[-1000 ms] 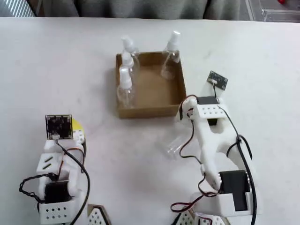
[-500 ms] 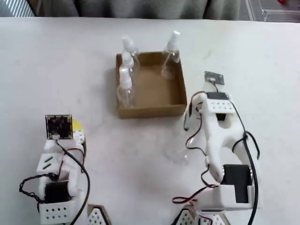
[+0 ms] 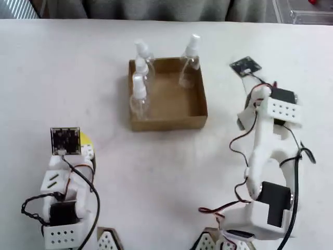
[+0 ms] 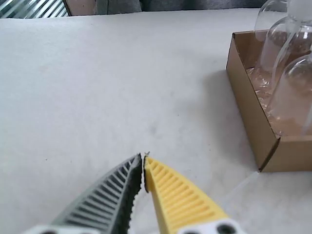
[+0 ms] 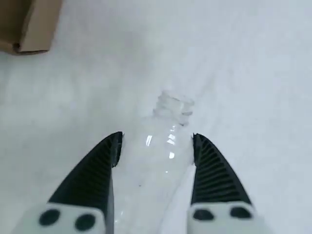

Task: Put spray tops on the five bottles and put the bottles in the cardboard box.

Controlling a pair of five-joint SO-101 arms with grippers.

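While the left arm (image 3: pixel 65 192) is staying parked at the near left, the right arm (image 3: pixel 263 151) is swinging out to the right, away from the cardboard box (image 3: pixel 169 123). The uncapped bottle (image 5: pixel 165 122) is no longer lying on the table before the box. The right gripper (image 5: pixel 156 139) is clasping it by the body, neck pointing away. The white table (image 3: pixel 78 67) is running back to a grey curtain (image 3: pixel 156 8). Four sprayer-topped bottles (image 3: pixel 138 96) are standing in the box, three along its left wall and one at the far right corner. The left gripper (image 4: pixel 144 160) is resting clenched on nothing.

L gripper (image 4: pixel 145 163) shut, cardboard box (image 4: pixel 253 114) w/ bottles (image 4: pixel 287 83) nearby.
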